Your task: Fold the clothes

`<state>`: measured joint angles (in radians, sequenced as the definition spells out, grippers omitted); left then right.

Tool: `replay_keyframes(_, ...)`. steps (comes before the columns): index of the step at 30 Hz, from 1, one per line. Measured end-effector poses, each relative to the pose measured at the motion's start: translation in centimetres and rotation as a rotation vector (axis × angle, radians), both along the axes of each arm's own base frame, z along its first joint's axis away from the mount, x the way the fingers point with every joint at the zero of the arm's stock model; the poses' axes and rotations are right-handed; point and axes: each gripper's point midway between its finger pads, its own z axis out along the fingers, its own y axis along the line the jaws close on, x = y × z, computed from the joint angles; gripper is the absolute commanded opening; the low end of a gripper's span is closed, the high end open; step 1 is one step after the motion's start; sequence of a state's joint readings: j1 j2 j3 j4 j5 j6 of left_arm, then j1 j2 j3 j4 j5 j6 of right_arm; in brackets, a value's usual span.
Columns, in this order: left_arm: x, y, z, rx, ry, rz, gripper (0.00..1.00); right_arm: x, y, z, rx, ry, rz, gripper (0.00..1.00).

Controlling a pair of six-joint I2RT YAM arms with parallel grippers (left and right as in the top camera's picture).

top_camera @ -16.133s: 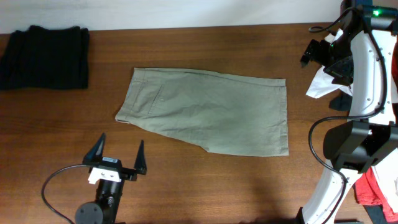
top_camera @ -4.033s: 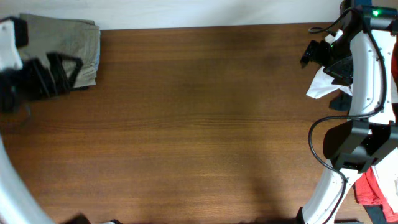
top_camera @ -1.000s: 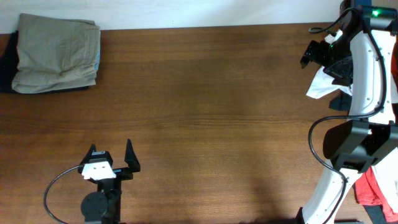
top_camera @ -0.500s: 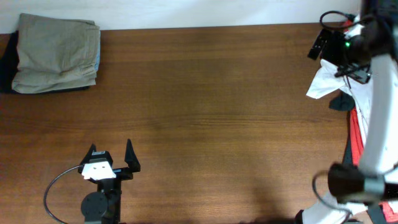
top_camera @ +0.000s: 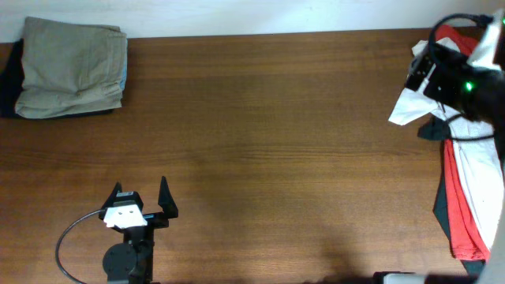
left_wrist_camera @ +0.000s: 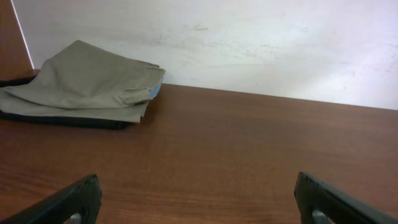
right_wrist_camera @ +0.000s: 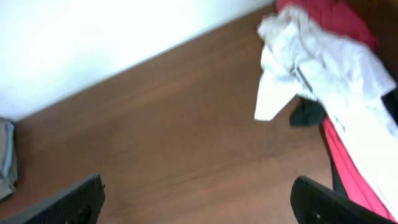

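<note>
The khaki trousers point(top_camera: 72, 67) lie folded at the far left corner on a dark folded garment point(top_camera: 8, 83); the left wrist view shows them point(left_wrist_camera: 87, 81) well ahead on the left. My left gripper point(top_camera: 144, 197) is open and empty over bare table near the front edge point(left_wrist_camera: 199, 208). An unfolded heap sits at the right edge: a white shirt point(top_camera: 409, 106), a red piece point(top_camera: 458, 197) and a dark piece point(top_camera: 436, 130). My right gripper point(top_camera: 418, 69), blurred, is above this heap, open and empty point(right_wrist_camera: 199, 208). The right wrist view shows the shirt point(right_wrist_camera: 323, 74) and red cloth point(right_wrist_camera: 354, 162).
The brown wooden table point(top_camera: 268, 142) runs up to a white wall point(left_wrist_camera: 249, 43) at the back. A black cable point(top_camera: 71, 237) loops beside the left arm's base. The right arm point(top_camera: 489, 158) covers part of the heap.
The right arm has swung right and nearer, uncovering more of the red and white cloth. The left arm and the folded trousers have not moved.
</note>
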<state>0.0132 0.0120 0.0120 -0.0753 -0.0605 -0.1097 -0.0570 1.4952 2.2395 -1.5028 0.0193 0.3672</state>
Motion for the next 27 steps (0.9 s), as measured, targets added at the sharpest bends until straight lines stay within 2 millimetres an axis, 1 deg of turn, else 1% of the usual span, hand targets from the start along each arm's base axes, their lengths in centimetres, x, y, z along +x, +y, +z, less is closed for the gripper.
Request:
replay_keyframes(3,0.0,0.0,0.0,0.000,0.000,0.000,0.99,-1.1,0.0,0.7,-0.007,-0.082,-0.003,0.99)
replay_keyframes(5,0.0,0.0,0.0,0.000,0.000,0.000,0.99,-2.7,0.0,0.2,-0.011,-0.123,-0.005,0.99)
replay_keyframes(7,0.0,0.0,0.0,0.000,-0.001,0.000,0.99,-3.5,0.1,-0.2,-0.016,-0.198,-0.006,0.99)
replay_keyframes(9,0.0,0.0,0.0,0.000,-0.001,0.000,0.99,-5.0,0.2,-2.1,-0.018,-0.250,-0.006,0.99)
replay_keyframes(10,0.0,0.0,0.0,0.000,-0.002,0.001,0.99,-5.8,0.2,-4.0,-0.020,-0.277,-0.006,0.99)
replay_keyframes(11,0.0,0.0,0.0,0.000,0.000,0.000,0.99,-6.1,0.2,-4.6,-0.022,-0.297,-0.008,0.99)
replay_keyframes(12,0.0,0.0,0.1,0.000,-0.006,0.001,0.99,-6.3,0.2,-5.4,-0.026,-0.363,-0.007,0.99)
replay_keyframes(15,0.0,0.0,0.0,0.000,-0.001,0.001,0.99,-8.4,0.5,-10.8,-0.027,-0.405,0.000,0.99)
replay_keyframes(16,0.0,0.0,0.0,0.000,-0.001,0.000,0.99,-8.9,0.7,-12.2,-0.027,-0.444,0.008,0.99)
replay_keyframes(19,0.0,0.0,0.0,0.000,-0.001,0.001,0.99,-9.4,1.1,-14.8,-0.027,-0.544,0.024,0.99)
replay_keyframes(23,0.0,0.0,0.0,0.000,0.000,0.000,0.99,-9.4,1.2,-18.9,-0.028,-0.598,0.026,0.99)
replay_keyframes(25,0.0,0.0,0.0,0.000,-0.001,0.000,0.99,-9.1,1.2,-20.1,-0.028,-0.628,0.027,0.99)
replay_keyframes(27,0.0,0.0,0.0,0.000,-0.001,0.001,0.99,-8.8,1.2,-20.9,-0.029,-0.659,0.027,0.99)
